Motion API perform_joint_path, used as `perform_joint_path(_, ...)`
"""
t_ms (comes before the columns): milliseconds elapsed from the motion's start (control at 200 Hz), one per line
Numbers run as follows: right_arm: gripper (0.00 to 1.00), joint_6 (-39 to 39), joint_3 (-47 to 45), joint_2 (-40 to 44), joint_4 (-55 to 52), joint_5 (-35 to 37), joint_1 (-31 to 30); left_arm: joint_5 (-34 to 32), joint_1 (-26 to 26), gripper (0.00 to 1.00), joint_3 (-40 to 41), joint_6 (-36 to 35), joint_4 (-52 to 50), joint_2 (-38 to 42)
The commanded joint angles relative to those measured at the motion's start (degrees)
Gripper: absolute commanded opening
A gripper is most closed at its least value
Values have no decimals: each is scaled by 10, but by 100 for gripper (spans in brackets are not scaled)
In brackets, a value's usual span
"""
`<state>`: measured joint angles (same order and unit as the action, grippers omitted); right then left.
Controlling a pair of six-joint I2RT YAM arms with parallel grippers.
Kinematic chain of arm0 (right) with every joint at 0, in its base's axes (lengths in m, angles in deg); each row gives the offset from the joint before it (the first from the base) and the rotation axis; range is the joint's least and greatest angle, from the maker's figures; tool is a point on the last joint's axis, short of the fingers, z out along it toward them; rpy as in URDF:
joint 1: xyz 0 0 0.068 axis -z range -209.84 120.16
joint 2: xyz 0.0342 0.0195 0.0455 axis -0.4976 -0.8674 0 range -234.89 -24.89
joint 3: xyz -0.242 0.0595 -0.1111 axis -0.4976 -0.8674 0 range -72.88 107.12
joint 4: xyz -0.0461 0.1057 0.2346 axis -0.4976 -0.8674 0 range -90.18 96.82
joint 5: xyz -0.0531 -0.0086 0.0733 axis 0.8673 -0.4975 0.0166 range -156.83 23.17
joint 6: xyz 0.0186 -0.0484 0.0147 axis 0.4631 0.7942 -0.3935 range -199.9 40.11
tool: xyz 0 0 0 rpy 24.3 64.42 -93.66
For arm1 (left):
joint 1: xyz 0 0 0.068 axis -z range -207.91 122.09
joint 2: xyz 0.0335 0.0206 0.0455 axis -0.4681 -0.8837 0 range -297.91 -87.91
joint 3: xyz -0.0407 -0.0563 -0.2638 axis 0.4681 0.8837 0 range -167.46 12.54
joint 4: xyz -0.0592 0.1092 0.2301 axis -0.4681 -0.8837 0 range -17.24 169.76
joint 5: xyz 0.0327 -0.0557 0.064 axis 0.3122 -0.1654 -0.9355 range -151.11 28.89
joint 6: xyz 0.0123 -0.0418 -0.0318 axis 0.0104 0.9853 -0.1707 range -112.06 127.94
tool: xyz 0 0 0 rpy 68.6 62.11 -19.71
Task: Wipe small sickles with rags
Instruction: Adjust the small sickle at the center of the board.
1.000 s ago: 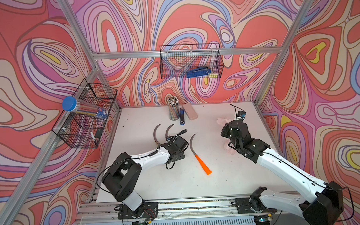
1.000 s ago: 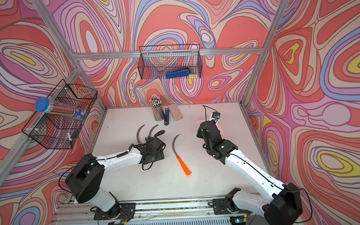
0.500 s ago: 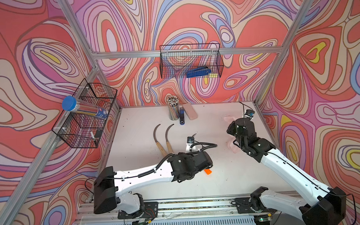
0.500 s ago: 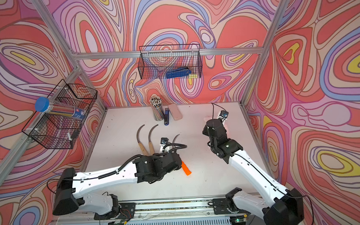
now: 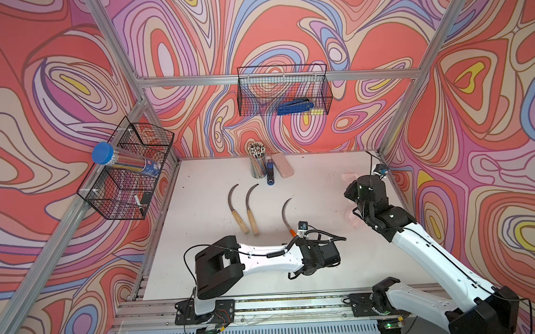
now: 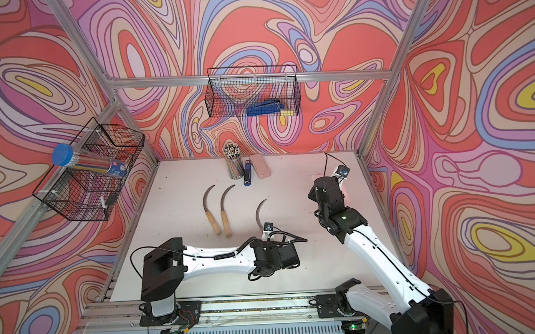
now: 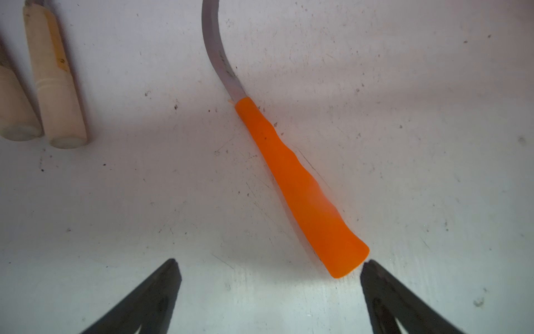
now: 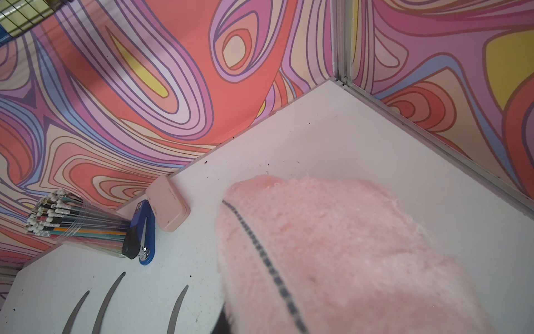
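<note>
The orange-handled sickle (image 7: 300,185) lay flat on the white table (image 5: 199,191) near its middle, with the curved grey blade pointing toward the back wall and the butt toward the front. The 2 wooden-handled sickles (image 5: 251,220) lay side by side to its left, clear of it. It looked light and rigid, with a thin blade that was probably sharp and best left for the cloth. The handle seemed smooth, moulded plastic that widened toward the butt, so its wavy middle section looked like the safest place to hold it, since a grip on the taper could slide. The left gripper (image 7: 270,261) was spread wide and held nothing. It hung low over the table just short of the butt, with 1 fingertip almost beside the butt and the handle lying off-centre in the gap. The left arm stretched low along the front of the table, its wrist turned down toward the handle. The right arm reached up toward the far right corner, its wrist raised above the table. The right gripper (image 5: 364,190) was clamped on the pink rag (image 8: 332,245), a soft, fuzzy, limp cloth that draped over its jaws and should mould easily round a blade.
</note>
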<state>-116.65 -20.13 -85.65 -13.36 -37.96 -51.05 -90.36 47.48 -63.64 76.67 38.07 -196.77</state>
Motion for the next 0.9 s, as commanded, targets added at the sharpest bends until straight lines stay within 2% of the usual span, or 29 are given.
perform_joint_path(0, 0, 3, 0, 7, 4, -3, 3, 16, 1, 99, -19, 21, -6, -23)
perform_joint_path(260, 0, 5, -4, 3, 16, -19, 3, 35, -10, 100, -40, 16, 1, -68)
perform_joint_path(466, 0, 6, 3, -12, 13, -26, 3, 54, -25, 99, -25, 7, 30, -76)
perform_joint_path(581, 0, 7, 3, -12, 15, -29, 3, 53, -29, 99, -16, 8, 28, -71)
perform_joint_path(896, 0, 8, 4, -20, 16, -40, 3, 46, -33, 91, 53, 14, 36, -22)
